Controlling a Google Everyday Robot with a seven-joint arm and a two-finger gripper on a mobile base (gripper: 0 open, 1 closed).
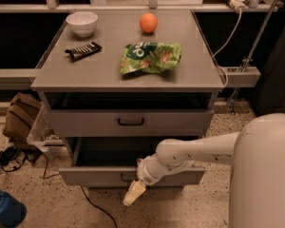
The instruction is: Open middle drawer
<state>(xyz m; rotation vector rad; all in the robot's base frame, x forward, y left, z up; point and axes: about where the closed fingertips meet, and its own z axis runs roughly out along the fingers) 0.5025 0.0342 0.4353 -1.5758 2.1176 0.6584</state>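
Note:
The middle drawer (95, 175) is a grey front with a small black bar handle (127, 177). It stands pulled out from the grey cabinet (104, 75), with a dark gap above it. My gripper (133, 194) is cream-coloured and hangs just below the handle, in front of the drawer's lower edge, at the end of my white arm (194, 152), which reaches in from the right. The top drawer (85, 122) with its black handle (130, 122) is also pulled out a little. The bottom drawer is hidden under the middle one.
On the cabinet top lie a white bowl (82, 23), an orange (148, 23), a dark snack bar (83, 51) and a green chip bag (151, 57). A brown bag (20, 118) and cables (9, 158) lie on the floor at left. My white body (263, 175) fills the right.

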